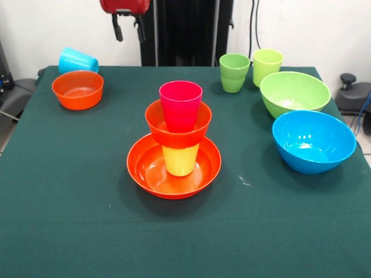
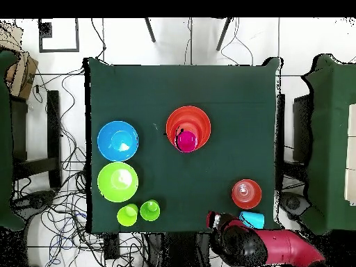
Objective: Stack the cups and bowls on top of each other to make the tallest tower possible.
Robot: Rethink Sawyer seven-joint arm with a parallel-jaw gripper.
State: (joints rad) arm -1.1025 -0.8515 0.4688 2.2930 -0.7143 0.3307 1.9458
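The tower stands mid-table: a wide orange bowl (image 1: 174, 167) as base, a yellow cup (image 1: 180, 160) in it, a small orange bowl (image 1: 177, 124) on the cup, and a pink cup (image 1: 181, 104) on top; from overhead the pink cup (image 2: 185, 140) sits over the wide bowl (image 2: 189, 126). A second small orange bowl (image 1: 77, 89) sits far left with a sky blue cup (image 1: 77, 61) lying behind it. My gripper (image 1: 128, 26) hangs open and empty at the top edge, above and right of that bowl; it also shows in the overhead view (image 2: 215, 222).
Two light green cups (image 1: 234, 72) (image 1: 266, 65) stand at the far right. A large lime green bowl (image 1: 294, 93) and a large blue bowl (image 1: 313, 141) sit in front of them near the right table edge (image 1: 342, 116).
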